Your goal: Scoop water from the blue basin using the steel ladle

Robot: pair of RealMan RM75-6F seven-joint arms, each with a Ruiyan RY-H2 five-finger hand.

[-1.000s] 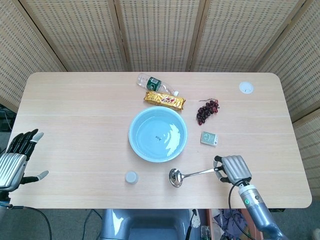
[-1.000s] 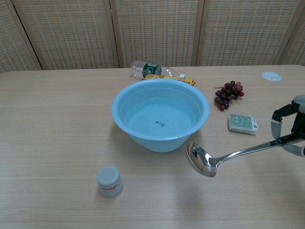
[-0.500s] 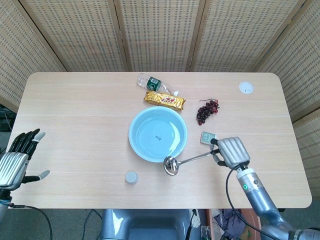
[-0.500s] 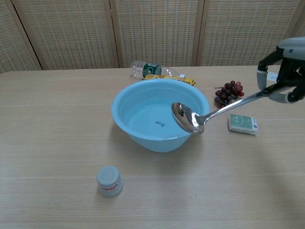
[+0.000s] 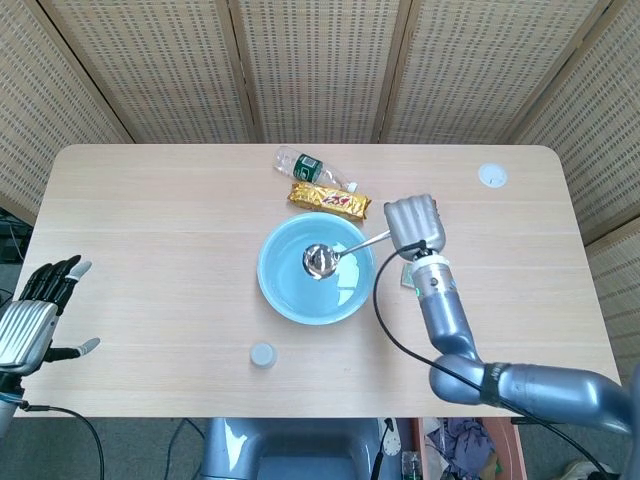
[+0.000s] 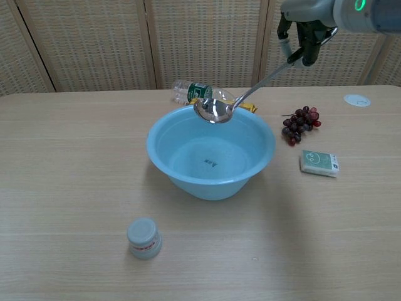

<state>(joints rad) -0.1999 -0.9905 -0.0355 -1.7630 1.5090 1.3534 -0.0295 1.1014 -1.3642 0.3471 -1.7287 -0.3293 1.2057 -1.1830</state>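
Observation:
The blue basin (image 5: 283, 292) (image 6: 188, 182) holds clear water at the table's middle. My right hand (image 5: 412, 222) (image 6: 304, 31) grips the handle end of the steel ladle (image 5: 342, 251) (image 6: 247, 97), raised well above the table. The ladle's bowl (image 5: 318, 260) (image 6: 213, 110) hangs in the air over the basin, above the water and near its far rim in the chest view. My left hand (image 5: 38, 312) hovers open over the table's left front corner, fingers spread, holding nothing; the chest view does not show it.
Behind the basin lie a plastic bottle (image 5: 308, 167) (image 6: 195, 91) and a gold snack packet (image 5: 330, 200). Dark grapes (image 5: 414, 221) (image 6: 300, 123) and a small green-white box (image 6: 319, 162) sit to the right. A small capped jar (image 5: 262, 354) (image 6: 144, 237) stands in front, a white disc (image 5: 491, 176) (image 6: 356, 100) far right.
My right hand has lifted the ladle from the table's front right, swung it left and up, and brought its bowl over the basin. The left hand has barely moved.

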